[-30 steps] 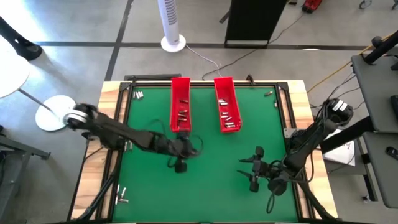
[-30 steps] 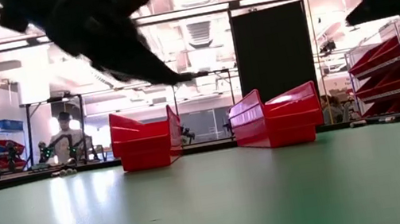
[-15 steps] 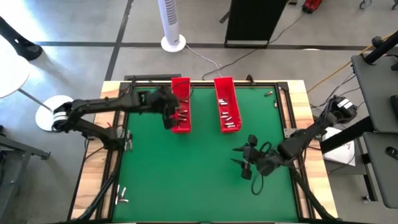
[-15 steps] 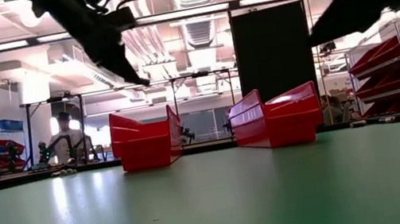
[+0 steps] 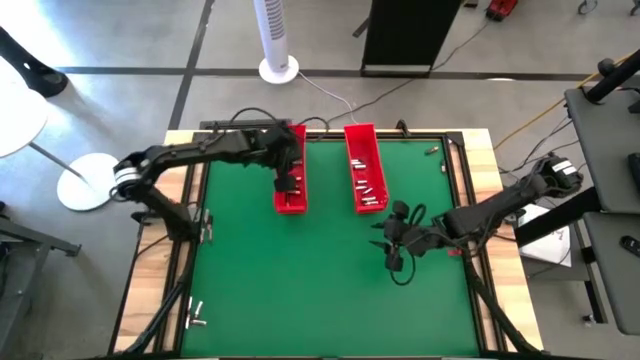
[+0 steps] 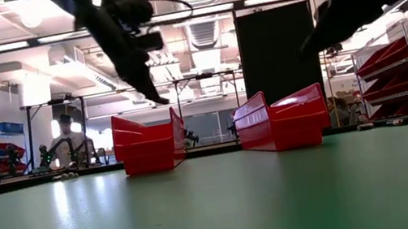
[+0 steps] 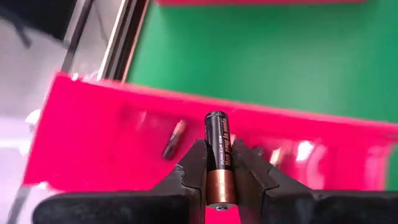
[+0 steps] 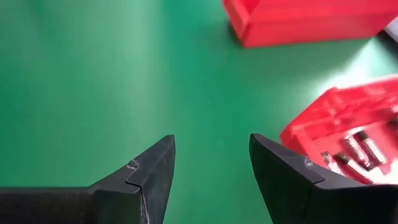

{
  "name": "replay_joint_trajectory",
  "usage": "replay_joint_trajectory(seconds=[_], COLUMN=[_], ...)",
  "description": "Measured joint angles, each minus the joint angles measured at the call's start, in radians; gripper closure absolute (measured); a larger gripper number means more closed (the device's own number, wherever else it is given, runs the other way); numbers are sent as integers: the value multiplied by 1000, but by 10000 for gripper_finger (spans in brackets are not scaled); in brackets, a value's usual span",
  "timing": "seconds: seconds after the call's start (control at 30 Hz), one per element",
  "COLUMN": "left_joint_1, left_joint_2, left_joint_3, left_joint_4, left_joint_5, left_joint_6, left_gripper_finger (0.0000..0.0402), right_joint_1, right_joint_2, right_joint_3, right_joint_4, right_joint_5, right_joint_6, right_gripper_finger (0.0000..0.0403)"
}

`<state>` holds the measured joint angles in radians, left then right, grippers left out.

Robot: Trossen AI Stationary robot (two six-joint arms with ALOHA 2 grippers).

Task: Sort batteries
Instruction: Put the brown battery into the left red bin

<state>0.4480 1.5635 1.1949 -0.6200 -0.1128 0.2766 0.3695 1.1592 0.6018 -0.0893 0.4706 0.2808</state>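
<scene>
I've got the left hand [image 7: 216, 163] pinching a battery [image 7: 218, 155] upright over the left red tray [image 5: 290, 170], ready to drop w/ its kind. Right hand [image 8: 211, 165] spread, empty, hovering above worktop [image 5: 300, 280] nr right tray [image 5: 364, 165].

- One black-and-copper battery [image 7: 218, 155] is clamped between the left tool's [image 7: 219, 186] fingers, above the left red tray [image 5: 290, 170].
- Several batteries [image 5: 366, 186] lie loose in the right tray [image 5: 365, 170].
- Strays [image 5: 222, 152] rest at the surface's [image 5: 300, 280] eleven o'clock corner.
</scene>
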Motion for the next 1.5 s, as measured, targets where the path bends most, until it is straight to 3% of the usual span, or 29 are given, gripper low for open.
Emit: replay_joint_trajectory(seconds=[0.13, 0.27, 0.93, 1.3, 1.5], left_joint_1=[48, 77, 106, 106, 106], left_joint_2=[90, 149, 326, 379, 388], left_joint_3=[89, 144, 173, 173, 173], left_joint_4=[-101, -125, -173, -160, -160], left_joint_5=[-28, 27, 16, 16, 17], left_joint_6=[43, 111, 200, 197, 197], left_gripper_finger=[373, 373, 373, 371, 366], right_joint_1=[-39, -51, -78, -124, -262], right_joint_2=[-18, -35, -67, -175, -230], right_joint_3=[0, 0, 0, 0, 0], right_joint_4=[-58, -128, -196, -303, -506], right_joint_5=[-84, -87, -186, -141, -131], right_joint_6=[-13, -20, 9, 4, -12], right_gripper_finger=[202, 202, 202, 202, 202])
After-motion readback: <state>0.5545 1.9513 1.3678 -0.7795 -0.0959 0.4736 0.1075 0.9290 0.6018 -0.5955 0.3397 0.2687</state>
